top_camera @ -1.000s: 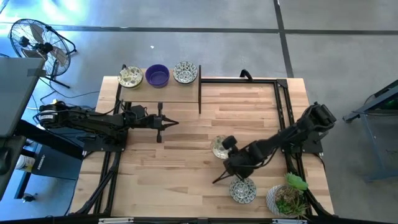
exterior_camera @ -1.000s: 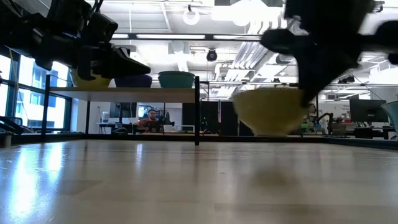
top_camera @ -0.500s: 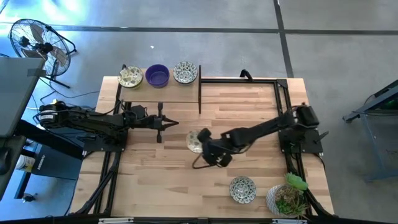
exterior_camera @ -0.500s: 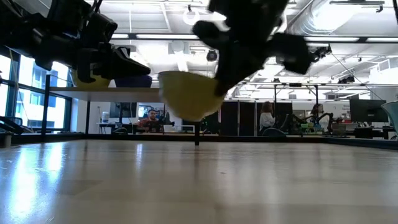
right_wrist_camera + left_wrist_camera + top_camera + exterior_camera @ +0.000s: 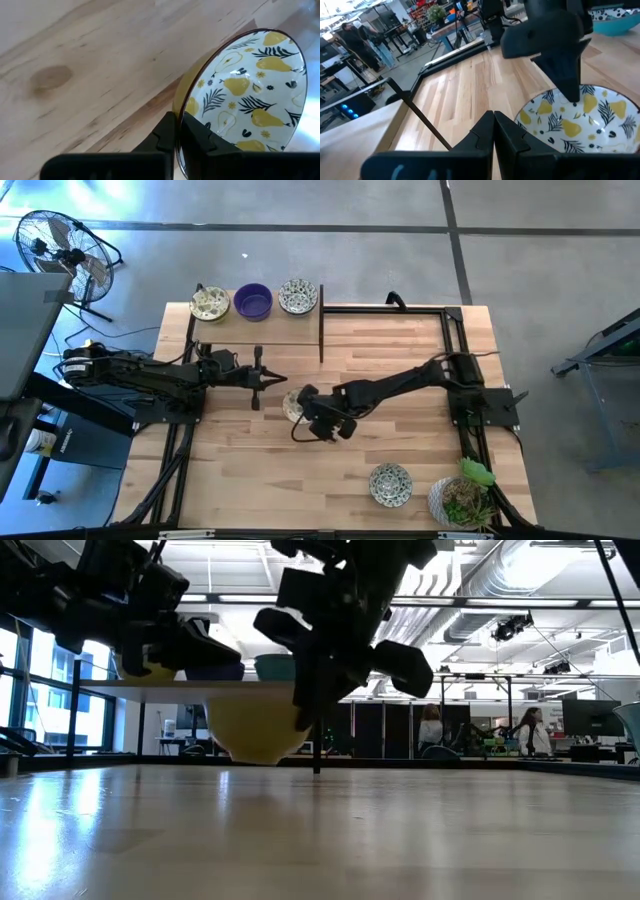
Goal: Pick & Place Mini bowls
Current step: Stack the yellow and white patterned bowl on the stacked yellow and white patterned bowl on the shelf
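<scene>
The left hand (image 5: 281, 378) hovers above the counter (image 5: 400, 350) at its left side, fingers closed on nothing. Just beside it, the right hand (image 5: 319, 414) clamps the rim of a pear-patterned mini bowl (image 5: 293, 405), apparently lifted clear of the counter. Three mini bowls (image 5: 253, 302) sit on the rear shelf (image 5: 260, 332); another patterned bowl (image 5: 390, 483) rests near the potted plant (image 5: 460, 500).

No lettering, label, brand mark, number or sign can be read anywhere here. From where I stand, the pale wooden table (image 5: 400, 350) carries no print, and the cream bowl with yellow pears and dark leaves (image 5: 250, 95) shows only its painted pattern, no words.
</scene>
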